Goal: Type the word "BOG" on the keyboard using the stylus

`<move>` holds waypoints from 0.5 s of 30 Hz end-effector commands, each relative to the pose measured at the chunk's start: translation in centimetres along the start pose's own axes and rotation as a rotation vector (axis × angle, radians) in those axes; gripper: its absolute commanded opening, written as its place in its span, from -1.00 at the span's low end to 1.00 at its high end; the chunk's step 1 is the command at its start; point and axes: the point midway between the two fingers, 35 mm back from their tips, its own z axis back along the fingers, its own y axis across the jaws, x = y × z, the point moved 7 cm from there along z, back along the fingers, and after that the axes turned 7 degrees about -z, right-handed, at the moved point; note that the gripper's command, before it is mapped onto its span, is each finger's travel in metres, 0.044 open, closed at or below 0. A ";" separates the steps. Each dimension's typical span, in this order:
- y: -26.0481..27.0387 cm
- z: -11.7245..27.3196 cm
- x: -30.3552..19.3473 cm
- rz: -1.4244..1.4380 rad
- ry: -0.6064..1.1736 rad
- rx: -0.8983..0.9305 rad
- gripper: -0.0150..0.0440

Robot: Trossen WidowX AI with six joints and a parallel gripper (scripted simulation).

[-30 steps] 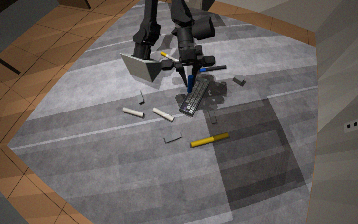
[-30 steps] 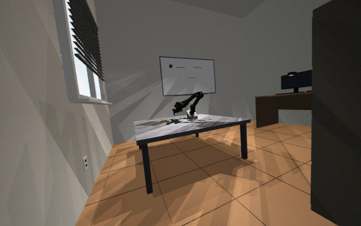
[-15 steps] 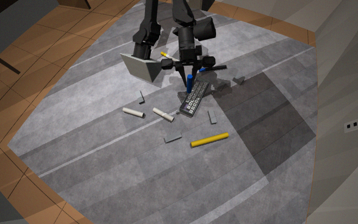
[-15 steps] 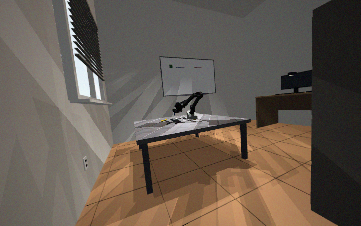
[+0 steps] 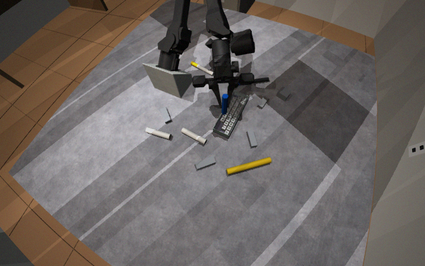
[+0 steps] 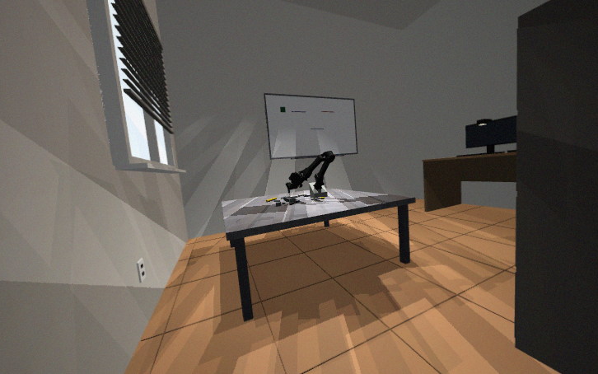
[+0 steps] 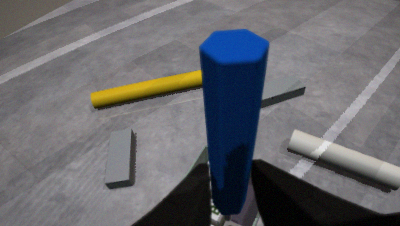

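My gripper is shut on the blue stylus, which stands upright with its lower tip down on the dark keyboard near that keyboard's middle. In the wrist view the blue stylus fills the centre, clamped between my two black fingers, and a few keys show just under its tip. Which key the tip touches is hidden. In the exterior view my arm is small on the desk.
A yellow cylinder, two white cylinders, a white-and-yellow cylinder and several grey blocks lie around the keyboard. The arm's grey base block stands behind it.
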 end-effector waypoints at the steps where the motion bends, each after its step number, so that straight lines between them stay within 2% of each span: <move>1: -0.3 -0.3 -0.5 -0.002 -0.004 -0.006 -0.49; 7: -0.3 -0.3 -0.5 -0.002 -0.004 -0.006 -0.49; 10: -0.3 -0.3 -0.6 -0.003 -0.004 -0.007 -0.22; 15: -0.4 -0.4 -0.7 -0.003 -0.003 -0.007 -0.22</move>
